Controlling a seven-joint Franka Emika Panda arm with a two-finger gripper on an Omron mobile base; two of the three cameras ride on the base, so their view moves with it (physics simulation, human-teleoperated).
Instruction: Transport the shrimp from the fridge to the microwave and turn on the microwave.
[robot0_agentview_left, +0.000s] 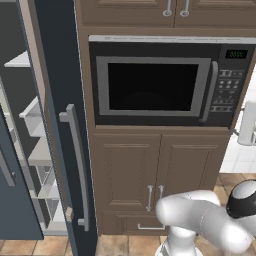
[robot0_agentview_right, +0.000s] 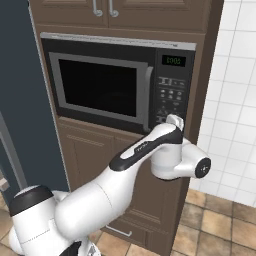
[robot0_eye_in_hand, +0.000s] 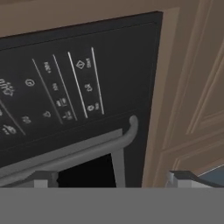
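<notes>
1. While the white arm with dark joints (robot0_agentview_right: 145, 150) reaches up from the base, its hand sits close in front of the keypad (robot0_agentview_right: 170, 97) of the built-in black microwave with the silver-framed dark window (robot0_agentview_left: 152, 85), at the panel's lower part in the right base view.
2. The microwave door is closed, its grey vertical handle (robot0_agentview_left: 210, 92) lies just beside the keypad, and the green display (robot0_agentview_right: 173, 60) is lit above the buttons.
3. In the hand view the picture is rolled: the keypad's white symbols (robot0_eye_in_hand: 65, 98) run in slanted columns, and the grey handle (robot0_eye_in_hand: 87, 148) crosses below them with its rounded end near the middle.
4. The gripper (robot0_eye_in_hand: 109, 179) shows two small pale grey finger tips (robot0_eye_in_hand: 43, 178) at the lower edge, set well apart, with nothing between them; the handle and a corner of the dark window lie just beyond the gap.
5. Whether the tips touch the microwave, I cannot tell.
6. The tall dark blue-grey fridge (robot0_agentview_left: 57, 125) stands to the left of the microwave with its door swung open, a grey bar handle (robot0_agentview_left: 77, 165) on the door and pale grey shelves (robot0_agentview_left: 40, 155) inside.
7. The shrimp cannot be made out on the shelves or behind the dark window.
8. Brown wooden cabinets (robot0_agentview_left: 157, 175) lie above and below the microwave, and a white tiled wall (robot0_agentview_right: 232, 100) is on the right.
</notes>
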